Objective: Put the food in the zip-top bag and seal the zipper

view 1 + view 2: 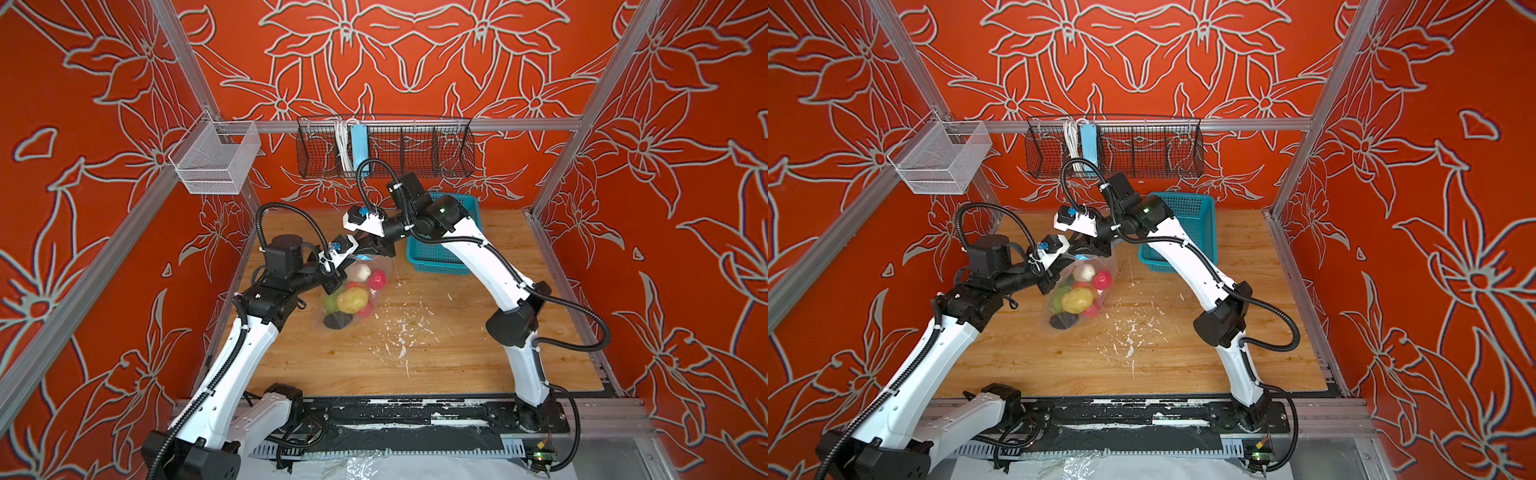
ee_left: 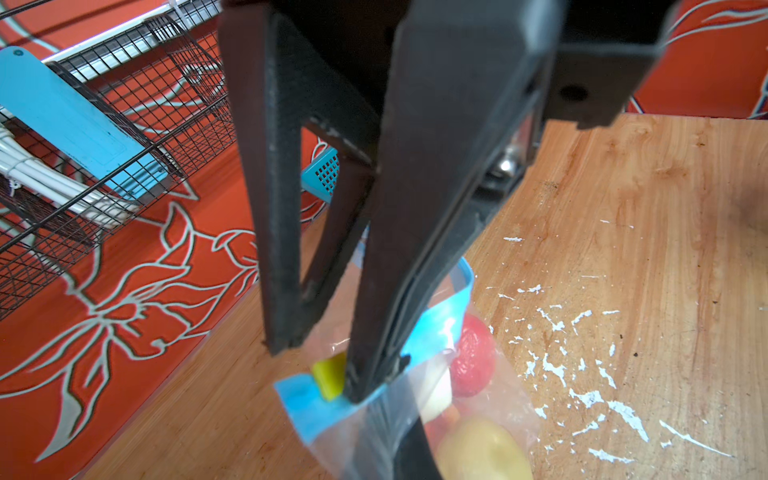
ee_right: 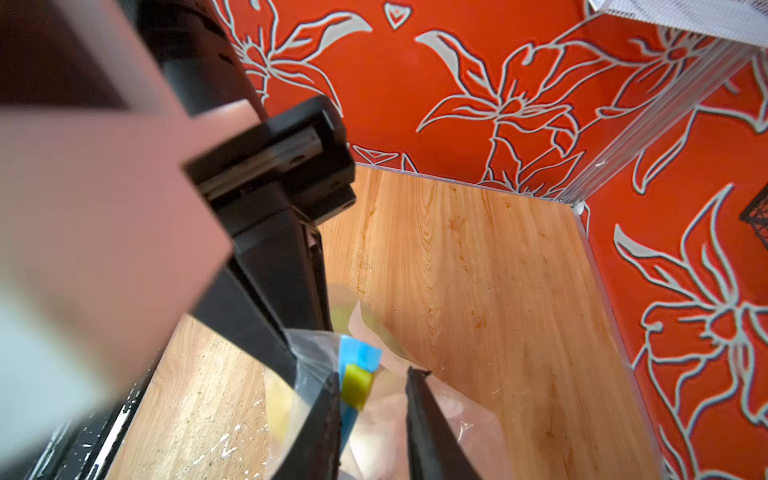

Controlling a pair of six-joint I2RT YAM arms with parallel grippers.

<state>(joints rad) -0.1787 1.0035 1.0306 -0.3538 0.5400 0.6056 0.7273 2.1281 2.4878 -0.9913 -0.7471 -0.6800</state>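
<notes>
Plainly, the food [image 1: 352, 300] is all inside the bag [image 2: 357, 444]. The bag hangs from the left end effector [image 2: 370, 390], which is clamped shut on the zipper [image 2: 436, 324] just beside the yellow-green slider [image 2: 330, 376]. We cannot tell whether the bag's lower end rests on the counter [image 1: 436, 353]. The right end effector [image 3: 372, 374] has its jaws apart around the slider's end of the strip and grips nothing. We also cannot tell whether the track is pressed closed along its length. Our main worry is that the whole load hangs from 1 pinch on thin film. If that pinch slips, or a pull along the strip drags the film out of it, the bag would drop, and an unsealed mouth would let fruit roll out. A second risk is the right jaws closing on loose plastic instead of the slider. A drag would then bunch or stretch the bag rather than run the seal. The 2 end effectors also sit very close together, so a small misjudged approach could knock them into each other and shake the grip loose.
</notes>
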